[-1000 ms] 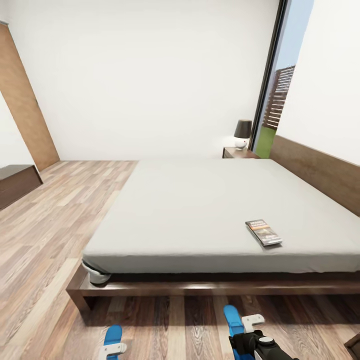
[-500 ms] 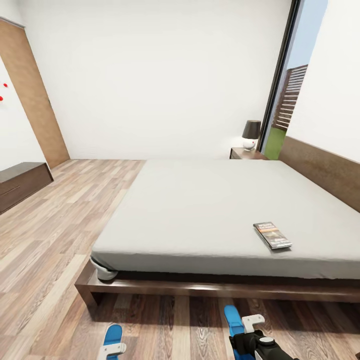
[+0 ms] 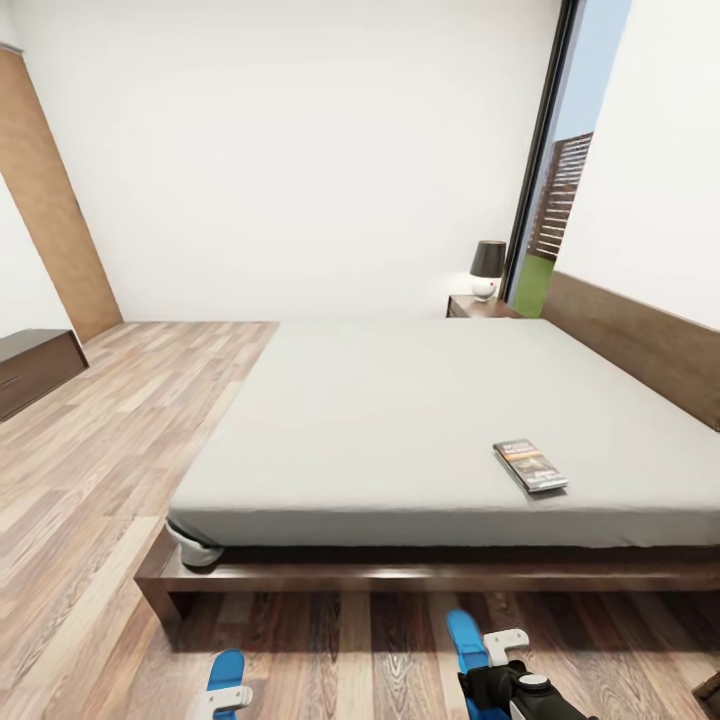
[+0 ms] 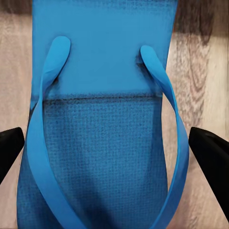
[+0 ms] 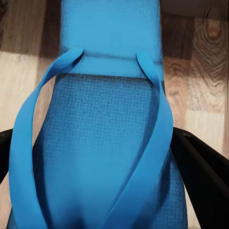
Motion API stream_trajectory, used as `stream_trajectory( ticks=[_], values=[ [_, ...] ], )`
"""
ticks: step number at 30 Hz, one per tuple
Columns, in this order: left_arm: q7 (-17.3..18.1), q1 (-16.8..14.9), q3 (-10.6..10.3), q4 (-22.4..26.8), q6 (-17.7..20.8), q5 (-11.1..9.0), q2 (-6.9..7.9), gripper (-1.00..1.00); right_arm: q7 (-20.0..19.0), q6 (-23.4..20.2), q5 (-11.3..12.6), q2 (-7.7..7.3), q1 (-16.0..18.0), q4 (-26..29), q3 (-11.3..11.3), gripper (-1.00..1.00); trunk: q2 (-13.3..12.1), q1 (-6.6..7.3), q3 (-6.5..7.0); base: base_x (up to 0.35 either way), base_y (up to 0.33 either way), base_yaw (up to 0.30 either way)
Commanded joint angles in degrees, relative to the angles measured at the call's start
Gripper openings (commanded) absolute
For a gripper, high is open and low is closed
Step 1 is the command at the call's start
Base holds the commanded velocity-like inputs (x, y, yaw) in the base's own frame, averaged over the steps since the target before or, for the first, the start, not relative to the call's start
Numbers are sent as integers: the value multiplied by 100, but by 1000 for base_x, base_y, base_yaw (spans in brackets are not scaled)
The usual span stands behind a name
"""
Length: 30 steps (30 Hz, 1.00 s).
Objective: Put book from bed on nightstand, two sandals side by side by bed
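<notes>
The bed [image 3: 400,420], a grey mattress on a dark wooden frame, stands just ahead of me in the head view. The book [image 3: 530,465] lies flat on its near right part. A nightstand [image 3: 475,307] with a lamp [image 3: 487,268] stands at the bed's far side by the headboard. Each arm carries one blue sandal. My left gripper [image 4: 114,152] is shut on the left sandal [image 4: 102,86], a black finger [image 4: 210,152] on each side. My right gripper [image 5: 95,157] is shut on the right sandal [image 5: 109,57]. Both sandals show low in the head view, left [image 3: 228,670] and right [image 3: 465,640], above the plank floor.
A long low dark bench [image 3: 35,365] stands against the left wall beside a wooden door panel [image 3: 55,200]. A tall window [image 3: 560,190] is behind the nightstand. A dark wooden corner [image 3: 708,690] shows at the lower right. Open wood floor [image 3: 110,440] lies left of the bed.
The whole picture swung one way and then back, so the camera moved. The book lies where it was on the bed. Both sandals keep their place in the grippers.
</notes>
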<state>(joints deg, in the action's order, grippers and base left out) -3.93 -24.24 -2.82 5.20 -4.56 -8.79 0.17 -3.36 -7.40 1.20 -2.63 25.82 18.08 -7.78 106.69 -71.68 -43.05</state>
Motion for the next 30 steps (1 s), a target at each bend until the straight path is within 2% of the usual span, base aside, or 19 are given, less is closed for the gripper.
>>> stream_trajectory(
  ticks=[1, 6, 9, 17, 30],
  values=[
    [-12, -2, -36, -2, -18, -52, 1, -100, -6, -33, 12, -9, 1, 11, -31, -100, 44, -22, -19, 0, 0, -250],
    [-28, -4, -42, -2, -18, -49, -11, -100, -11, 2, 12, -36, 2, 6, -31, -100, 244, -132, -93, 0, 0, -232],
    [-34, -8, -43, -2, -2, -46, -19, -100, -14, 168, 7, -43, 1, -16, -31, -100, 365, -198, -143, 0, 0, -111],
    [-31, -205, -43, 65, 170, -45, -13, -100, -18, 282, 1, -60, 2, -12, -34, -100, 685, -373, -284, 0, 0, -23],
    [-64, -250, -51, 77, 147, -46, -1, -100, -11, 269, -6, -67, 2, -3, -31, -100, 1207, -659, -517, 0, 0, -1]
  ],
)
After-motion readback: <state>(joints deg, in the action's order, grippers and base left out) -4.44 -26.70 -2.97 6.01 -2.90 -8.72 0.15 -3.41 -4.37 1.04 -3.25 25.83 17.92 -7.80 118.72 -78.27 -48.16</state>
